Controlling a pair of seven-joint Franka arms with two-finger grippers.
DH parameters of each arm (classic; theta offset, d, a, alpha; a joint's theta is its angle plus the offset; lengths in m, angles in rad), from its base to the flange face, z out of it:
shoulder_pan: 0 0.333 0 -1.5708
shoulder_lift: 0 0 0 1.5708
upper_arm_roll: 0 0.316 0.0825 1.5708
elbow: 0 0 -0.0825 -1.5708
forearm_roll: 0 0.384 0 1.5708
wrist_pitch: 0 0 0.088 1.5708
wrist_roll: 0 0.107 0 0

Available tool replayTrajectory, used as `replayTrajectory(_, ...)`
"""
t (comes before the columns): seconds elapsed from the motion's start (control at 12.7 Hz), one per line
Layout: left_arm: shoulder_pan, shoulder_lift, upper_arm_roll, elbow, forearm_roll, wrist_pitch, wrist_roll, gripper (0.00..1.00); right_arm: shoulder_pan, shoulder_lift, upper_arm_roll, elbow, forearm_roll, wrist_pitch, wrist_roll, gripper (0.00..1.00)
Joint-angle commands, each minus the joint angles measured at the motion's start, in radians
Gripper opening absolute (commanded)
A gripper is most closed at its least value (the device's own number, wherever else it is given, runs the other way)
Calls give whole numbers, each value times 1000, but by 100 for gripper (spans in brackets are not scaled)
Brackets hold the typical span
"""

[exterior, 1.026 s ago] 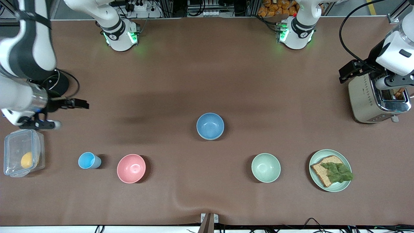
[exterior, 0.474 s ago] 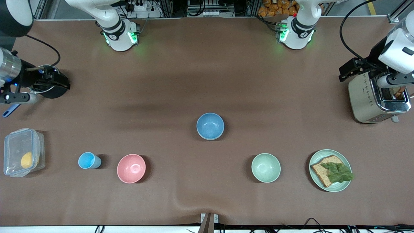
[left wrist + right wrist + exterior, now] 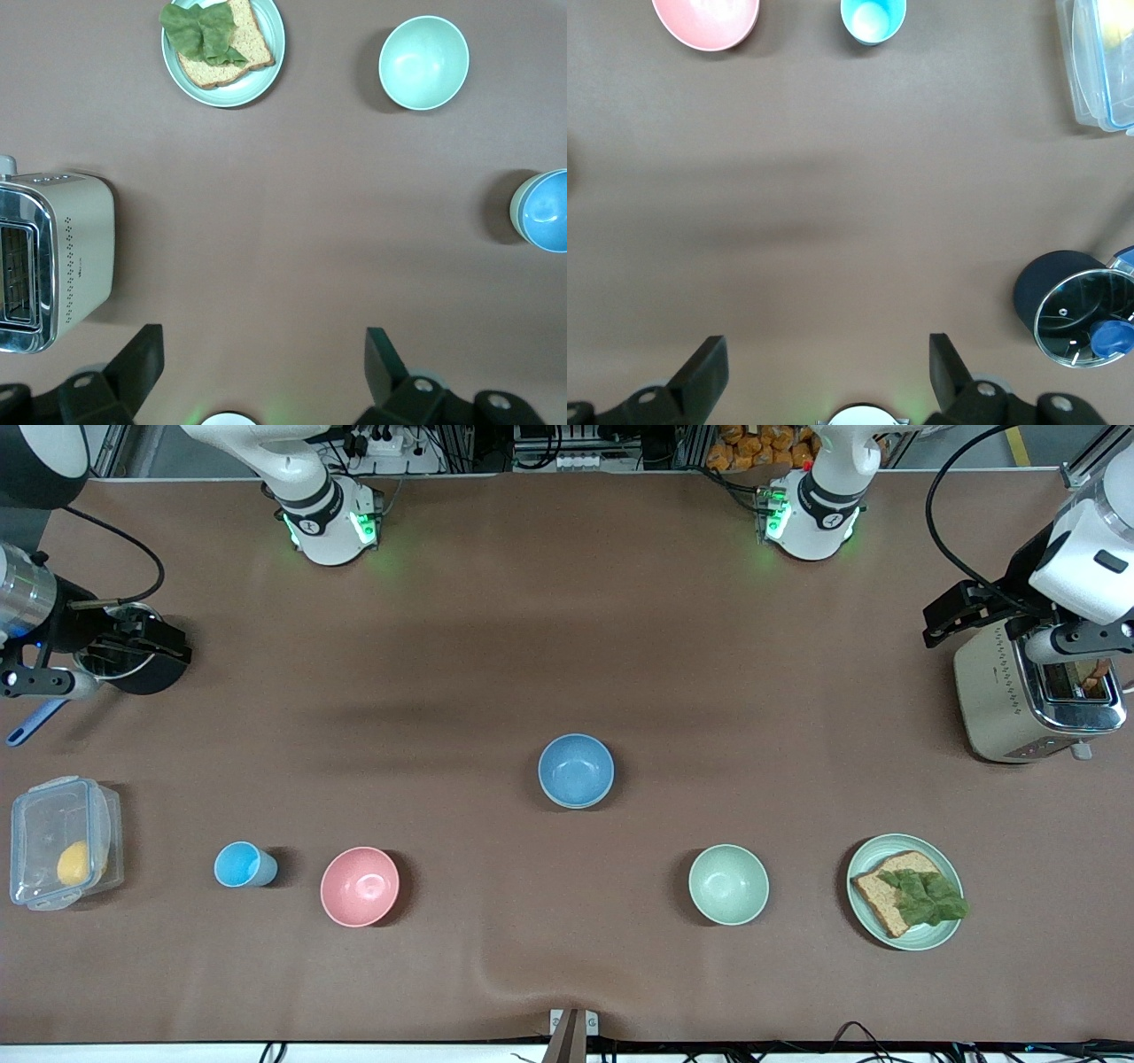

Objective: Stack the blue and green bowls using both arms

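The blue bowl (image 3: 576, 771) stands upright in the middle of the table. In the left wrist view (image 3: 545, 211) a sage-green wall (image 3: 515, 208) shows around its outside, like the green bowl nested under it. A paler mint-green bowl (image 3: 728, 884) stands alone, nearer to the front camera, and also shows in the left wrist view (image 3: 423, 62). My left gripper (image 3: 961, 613) is up over the table beside the toaster, open and empty (image 3: 266, 341). My right gripper (image 3: 146, 642) is up over a black pot at the right arm's end, open and empty (image 3: 828, 350).
A toaster (image 3: 1036, 691) stands at the left arm's end. A pale green plate (image 3: 864, 930) holds bread and lettuce. A pink bowl (image 3: 360, 886), a light-blue cup (image 3: 239, 864) and a clear container (image 3: 58, 855) stand toward the right arm's end. A black pot (image 3: 146, 677) lies under the right gripper.
My right arm has lifted and swung away from the clear container to over the black pot. My left arm has barely shifted. The bowls have not moved.
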Motion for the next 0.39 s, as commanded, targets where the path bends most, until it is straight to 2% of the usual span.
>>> replayTrajectory(0.0,-3,-16,14,11,-5,-41,31,100,-28,-15,30,-13,-19,23,14,100)
replayTrajectory(0.08,0,-18,19,11,-4,-44,60,100,-26,-8,30,2,-19,27,15,100)
replayTrajectory(0.24,-3,-19,73,11,-11,-54,75,100,-29,-1,25,5,-19,43,2,100)
replayTrajectory(0.32,-5,-19,73,11,-7,-61,75,100,-28,-1,24,5,-17,44,2,100)
